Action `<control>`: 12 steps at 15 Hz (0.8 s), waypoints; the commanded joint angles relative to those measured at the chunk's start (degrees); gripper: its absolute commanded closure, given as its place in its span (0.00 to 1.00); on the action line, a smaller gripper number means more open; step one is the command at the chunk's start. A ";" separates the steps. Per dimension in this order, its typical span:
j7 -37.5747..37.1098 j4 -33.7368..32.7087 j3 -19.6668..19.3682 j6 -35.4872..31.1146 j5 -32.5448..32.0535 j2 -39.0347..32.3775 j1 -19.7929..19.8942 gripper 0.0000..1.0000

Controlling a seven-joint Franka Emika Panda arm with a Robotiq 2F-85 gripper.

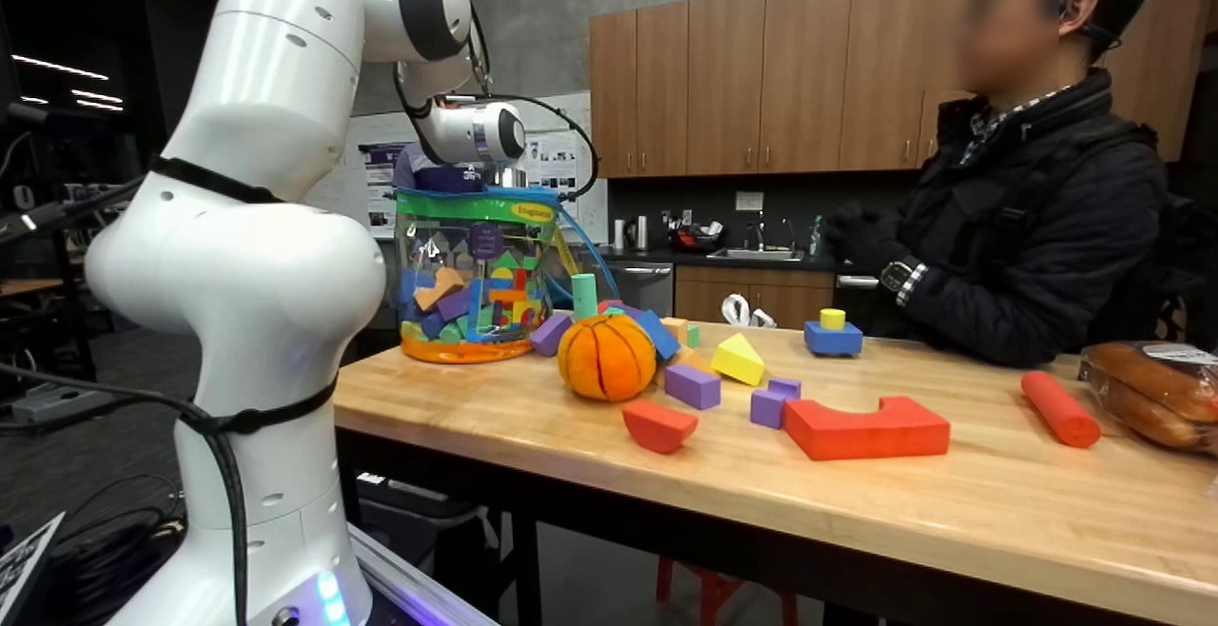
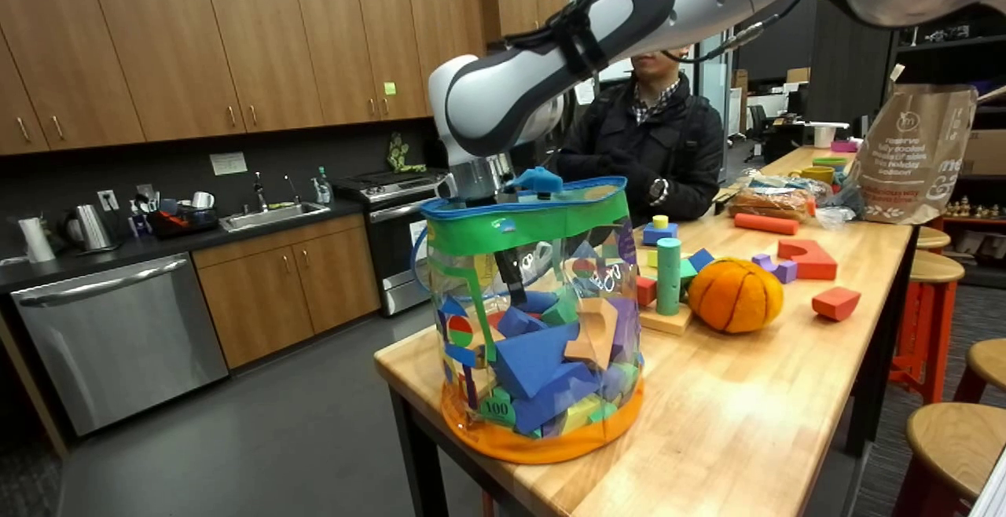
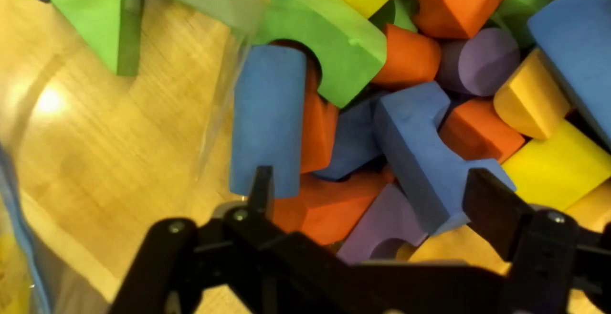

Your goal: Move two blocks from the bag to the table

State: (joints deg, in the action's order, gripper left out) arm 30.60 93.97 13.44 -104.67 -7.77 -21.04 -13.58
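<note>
Blue notched block (image 3: pixel 425 161): one, lying in the clear plastic bag (image 2: pixel 542 230), showing between the two fingers (image 3: pixel 494 211) in the wrist view; contact cannot be told. Fingers: spread well apart, set below the bag's rim, partly visible through its wall in an exterior view. Blue oblong block (image 3: pixel 267 118): one, also bagged, one end overlapped in the wrist view by a fingertip (image 3: pixel 261 187). Bag: green upper band, blue-edged rim, orange base; stands upright at one end of the butcher-block surface (image 2: pixel 692 438). Contents: a jumble of toy blocks (image 2: pixel 534 356), among them a green arch block (image 3: pixel 334 42), a purple cylinder (image 3: pixel 489 61), a yellow block (image 3: pixel 556 168) and a tan block (image 2: pixel 593 332). Loose on the surface, outside: orange ball (image 1: pixel 607 358) with dark seams, teal cylinder (image 2: pixel 668 277) on end, red arch block (image 1: pixel 866 440), red half-round block (image 1: pixel 657 426). Arm (image 1: pixel 238 264): white, elbow raised, forearm extending over the bag, wrist directed down into its open mouth.
</note>
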 commanded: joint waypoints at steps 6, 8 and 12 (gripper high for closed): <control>-6.28 -3.82 -1.29 -0.54 -5.78 -3.09 -0.84 0.00; -6.94 -4.35 -1.19 0.20 -7.01 -3.62 -1.14 0.00; -8.16 -6.47 -1.20 3.90 -9.33 -5.86 -2.44 0.00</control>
State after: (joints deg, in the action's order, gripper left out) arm 23.87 90.44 12.77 -104.01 -14.93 -24.75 -14.57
